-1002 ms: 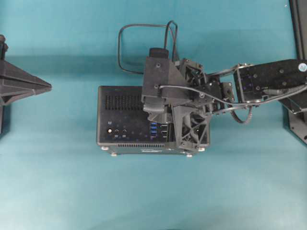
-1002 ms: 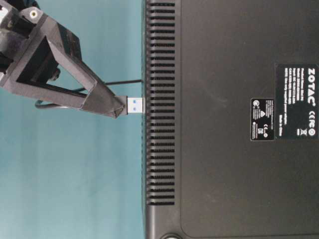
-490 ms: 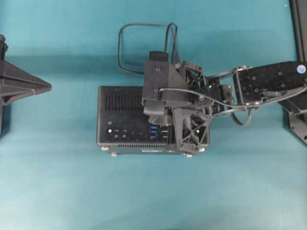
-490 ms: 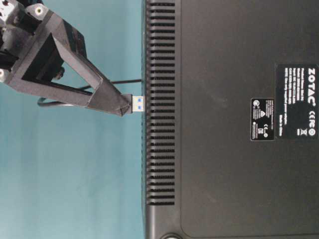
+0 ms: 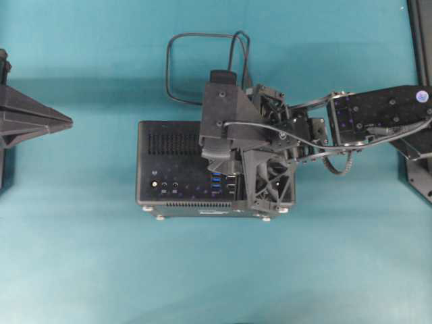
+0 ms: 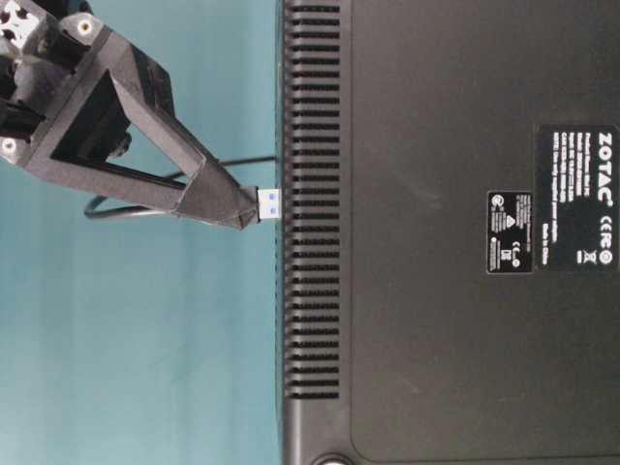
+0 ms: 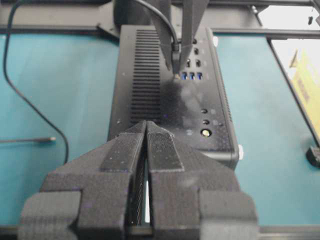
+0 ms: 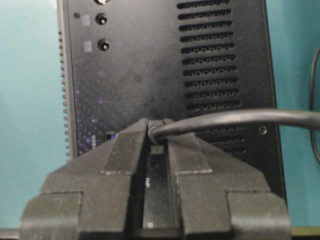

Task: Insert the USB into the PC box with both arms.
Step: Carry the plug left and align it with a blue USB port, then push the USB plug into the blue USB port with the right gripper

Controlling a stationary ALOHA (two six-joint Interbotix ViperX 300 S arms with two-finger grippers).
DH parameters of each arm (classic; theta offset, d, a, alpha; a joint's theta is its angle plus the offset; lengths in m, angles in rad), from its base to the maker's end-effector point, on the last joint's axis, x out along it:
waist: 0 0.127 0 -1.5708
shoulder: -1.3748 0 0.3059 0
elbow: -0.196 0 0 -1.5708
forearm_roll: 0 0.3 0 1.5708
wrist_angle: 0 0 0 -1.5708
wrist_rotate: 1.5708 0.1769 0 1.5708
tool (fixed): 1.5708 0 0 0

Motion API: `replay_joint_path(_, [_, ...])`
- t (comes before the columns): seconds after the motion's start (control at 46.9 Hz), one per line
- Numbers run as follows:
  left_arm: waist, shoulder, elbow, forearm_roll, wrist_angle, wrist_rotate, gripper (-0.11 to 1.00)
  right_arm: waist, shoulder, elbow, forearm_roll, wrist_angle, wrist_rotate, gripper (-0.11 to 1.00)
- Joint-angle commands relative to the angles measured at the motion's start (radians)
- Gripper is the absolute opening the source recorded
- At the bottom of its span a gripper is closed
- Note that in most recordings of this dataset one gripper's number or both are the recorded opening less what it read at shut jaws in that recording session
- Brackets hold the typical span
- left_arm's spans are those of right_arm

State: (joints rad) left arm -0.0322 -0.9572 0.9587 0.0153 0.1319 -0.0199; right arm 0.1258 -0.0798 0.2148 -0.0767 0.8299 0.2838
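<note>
The PC box [image 5: 175, 162] lies on the teal mat with its port face up. My right gripper [image 8: 156, 122] is shut on the USB plug [image 8: 159, 165], and the cable [image 8: 225, 120] leaves to the right. At table level the plug's metal tip [image 6: 271, 201] meets the box's face [image 6: 310, 203]. In the left wrist view the right fingers [image 7: 189, 30] hold the plug [image 7: 176, 56] just above the blue ports [image 7: 191, 76]. The cable loops [image 5: 169, 67] behind the box. My left gripper [image 7: 146, 125] is shut and empty, well apart at the left [image 5: 40, 121].
The cable lies on the mat behind the box. A black frame rail [image 5: 420, 40] runs along the right edge. A yellow item [image 7: 306, 75] sits beyond the mat at the right.
My right gripper has tilted and crept closer to the box with the plug, so less of the metal tip shows outside the fingers. The left arm has stayed still.
</note>
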Motion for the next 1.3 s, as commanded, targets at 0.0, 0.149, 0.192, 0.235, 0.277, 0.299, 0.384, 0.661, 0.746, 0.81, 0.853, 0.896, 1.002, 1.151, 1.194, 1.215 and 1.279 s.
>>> replay_joint_path(0.0, [0.002, 0.005, -0.015, 0.002, -0.009, -0.002, 0.00, 0.002, -0.002, 0.003, -0.002, 0.006, -0.003, 0.11])
replay_joint_path(0.149, [0.002, 0.005, -0.014, 0.002, -0.009, -0.002, 0.00, 0.025, 0.000, 0.008, 0.000, -0.009, -0.003, 0.11])
replay_joint_path(0.192, [0.002, 0.005, -0.014, 0.002, -0.011, -0.002, 0.00, 0.029, 0.002, 0.009, 0.000, -0.015, 0.000, 0.11])
replay_joint_path(0.235, [0.002, 0.005, -0.014, 0.002, -0.009, -0.002, 0.00, 0.035, 0.003, 0.009, 0.002, -0.018, 0.003, 0.11])
replay_joint_path(0.277, [0.002, 0.005, -0.014, 0.002, -0.009, -0.002, 0.00, 0.041, 0.005, 0.009, 0.002, -0.023, 0.006, 0.11])
replay_joint_path(0.299, [0.002, 0.005, -0.014, 0.002, -0.011, -0.002, 0.00, 0.044, 0.003, 0.008, 0.002, -0.023, 0.006, 0.11])
replay_joint_path(0.384, [0.002, 0.005, -0.014, 0.002, -0.011, -0.002, 0.00, 0.052, 0.005, 0.009, 0.003, -0.023, 0.008, 0.11])
replay_joint_path(0.661, [0.002, 0.005, -0.015, 0.002, -0.011, -0.002, 0.00, 0.015, -0.005, 0.011, -0.005, -0.018, 0.002, 0.11])
replay_joint_path(0.746, [0.003, 0.005, -0.014, 0.003, -0.011, -0.002, 0.00, 0.005, -0.008, 0.018, -0.020, -0.021, 0.002, 0.11])
replay_joint_path(0.81, [0.003, 0.005, -0.012, 0.003, -0.011, -0.003, 0.00, 0.002, -0.008, 0.028, -0.035, -0.023, 0.003, 0.11])
replay_joint_path(0.853, [0.003, 0.005, -0.012, 0.002, -0.011, -0.003, 0.00, 0.000, -0.008, 0.031, -0.041, -0.025, 0.003, 0.11])
replay_joint_path(0.896, [0.003, 0.005, -0.014, 0.002, -0.011, -0.002, 0.00, 0.000, -0.008, 0.032, -0.041, -0.026, 0.003, 0.11])
replay_joint_path(1.002, [0.002, 0.005, -0.012, 0.002, -0.014, -0.002, 0.00, 0.012, -0.008, 0.034, -0.041, -0.037, 0.005, 0.11])
replay_joint_path(1.151, [0.003, 0.006, -0.009, 0.002, -0.014, -0.002, 0.00, 0.038, -0.006, 0.040, -0.031, -0.063, 0.012, 0.11])
replay_joint_path(1.194, [0.002, 0.006, -0.009, 0.002, -0.014, -0.002, 0.00, 0.043, -0.005, 0.041, -0.026, -0.072, 0.014, 0.11])
replay_joint_path(1.215, [0.002, 0.006, -0.009, 0.002, -0.014, -0.002, 0.00, 0.046, -0.006, 0.043, -0.023, -0.080, 0.014, 0.11])
replay_joint_path(1.279, [0.002, 0.006, -0.012, 0.002, -0.014, -0.002, 0.00, 0.049, -0.006, 0.044, -0.023, -0.097, 0.015, 0.11])
